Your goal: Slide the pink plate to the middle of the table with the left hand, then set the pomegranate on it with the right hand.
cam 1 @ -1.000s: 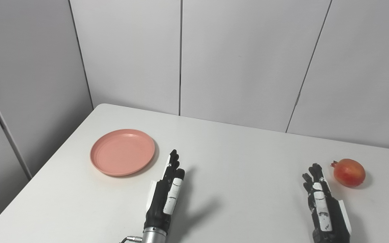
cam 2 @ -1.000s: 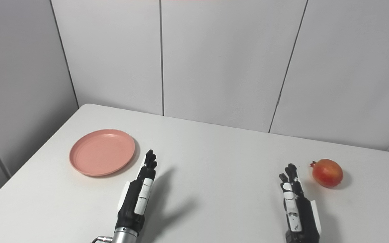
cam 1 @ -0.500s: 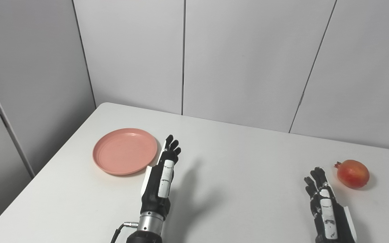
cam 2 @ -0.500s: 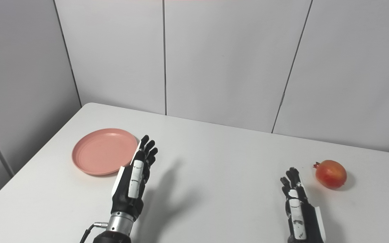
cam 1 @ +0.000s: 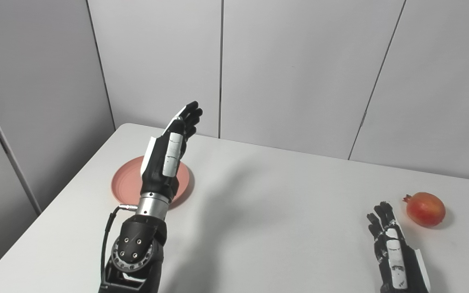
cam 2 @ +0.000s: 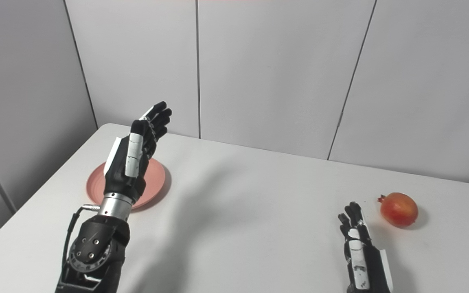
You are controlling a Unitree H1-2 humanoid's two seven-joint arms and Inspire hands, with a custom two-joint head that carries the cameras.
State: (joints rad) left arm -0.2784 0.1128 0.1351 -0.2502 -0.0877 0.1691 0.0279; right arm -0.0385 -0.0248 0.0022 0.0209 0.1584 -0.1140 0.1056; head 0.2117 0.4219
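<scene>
The pink plate [cam 1: 126, 184] lies on the white table [cam 1: 267, 211] at the left, partly hidden behind my left arm; it also shows in the right eye view [cam 2: 96, 188]. My left hand [cam 1: 169, 150] is raised well above the plate, open, fingers straight and pointing up toward the wall, holding nothing. The red pomegranate [cam 1: 425, 209] rests on the table at the right. My right hand [cam 1: 393, 254] lies open and empty near the table's front edge, just left of and nearer than the pomegranate, not touching it.
Grey wall panels [cam 1: 291, 73] stand right behind the table's far edge. The table's left edge [cam 1: 55, 203] runs close to the plate. My left forearm [cam 1: 134, 252] rises from the table's front left.
My left hand has lifted off the table and moved up and forward over the plate, now covering part of it. The plate, the pomegranate and my right hand have not moved.
</scene>
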